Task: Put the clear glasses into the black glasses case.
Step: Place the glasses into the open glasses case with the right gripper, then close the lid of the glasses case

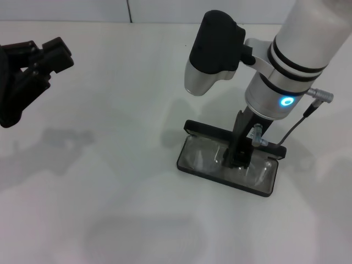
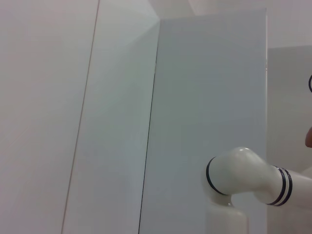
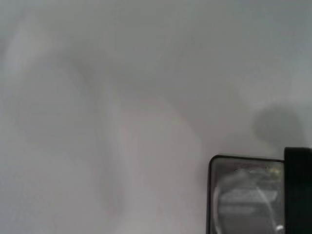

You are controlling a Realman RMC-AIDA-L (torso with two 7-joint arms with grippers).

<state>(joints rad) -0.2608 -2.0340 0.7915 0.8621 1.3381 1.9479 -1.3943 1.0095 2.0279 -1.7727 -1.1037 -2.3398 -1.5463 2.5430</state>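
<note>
A plain white table (image 1: 110, 209) is seen across the whole head view, its surface marked only by soft grey shadows. Along the far edge a pale wall (image 1: 66, 10) is met, divided by one dark vertical seam (image 1: 128, 11) left of centre.

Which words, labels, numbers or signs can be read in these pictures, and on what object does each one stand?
None can be read.
The black glasses case lies open, showing no lettering in any view.
The right pincer, down inside it at the clear glasses, bears no readable label; its wrist shows only a blue light ring.
The left pincer bears no mark.
</note>
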